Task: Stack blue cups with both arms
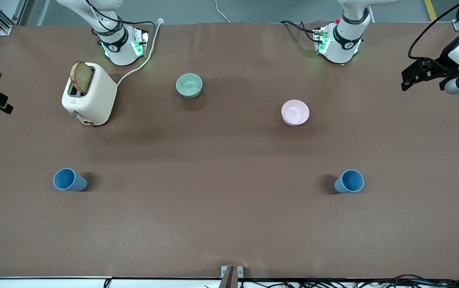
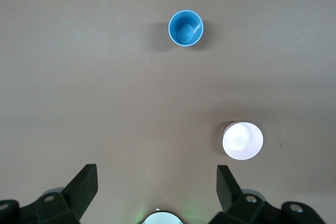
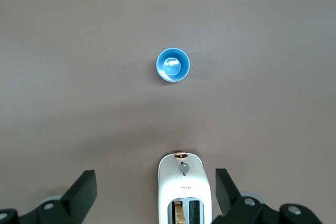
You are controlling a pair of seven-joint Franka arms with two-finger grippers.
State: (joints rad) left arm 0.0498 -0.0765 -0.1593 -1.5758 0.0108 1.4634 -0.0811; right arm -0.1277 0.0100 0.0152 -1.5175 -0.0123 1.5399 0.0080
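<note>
The left end effector [image 2: 156, 192] hung high over the table [image 1: 229, 224] with its fingers spread wide and nothing between them; the right end effector [image 3: 156, 192] hung the same way, wide and empty, above the toaster [image 3: 184, 187]. Both arms waited.

Two blue cups stood upright on the table, both empty. One blue cup [image 1: 349, 181] stood toward the left arm's end, nearer to the front camera than the pink bowl [image 1: 295, 112]. The other blue cup [image 1: 69, 179] stood toward the right arm's end, nearer to the front camera than the toaster. The two cups were well apart, with bare brown table between them and a broad bare strip from them to the table's front edge.

Two bowls stood closer to the arm bases: the pink one and one mint-green bowl [image 1: 189, 85], each empty. The single white toaster held one slice of brown bread [image 1: 81, 77] standing up out of a slot, and its white cord [image 1: 141, 60] ran toward the right arm's base.
</note>
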